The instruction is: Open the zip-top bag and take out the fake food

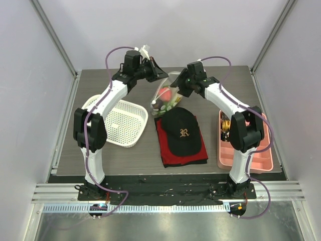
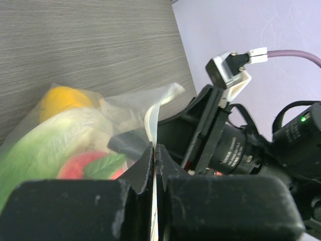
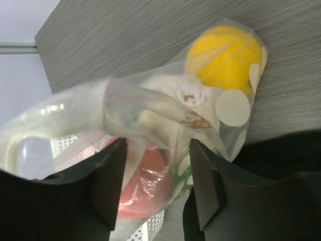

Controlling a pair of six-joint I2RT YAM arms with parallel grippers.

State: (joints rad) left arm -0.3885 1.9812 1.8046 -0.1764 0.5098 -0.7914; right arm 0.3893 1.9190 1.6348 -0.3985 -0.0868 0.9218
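The zip-top bag (image 1: 167, 96), clear with white dots, rests on the table between both arms. My left gripper (image 1: 158, 75) is shut on the bag's top edge; in the left wrist view a white strip of the bag (image 2: 150, 120) runs into the closed jaws of the left gripper (image 2: 154, 148). My right gripper (image 3: 156, 150) is open, its fingers (image 3: 205, 175) standing either side of the bag's (image 3: 150, 100) bulging side. Fake food shows through the plastic: a yellow citrus (image 3: 223, 55), a red-pink peach (image 3: 145, 183) and a leafy green vegetable (image 2: 30, 150).
A black cap (image 1: 181, 131) lies on a red cloth (image 1: 170, 153) just in front of the bag. A white mesh basket (image 1: 123, 120) stands at the left. A pink tray (image 1: 251, 150) sits at the right edge.
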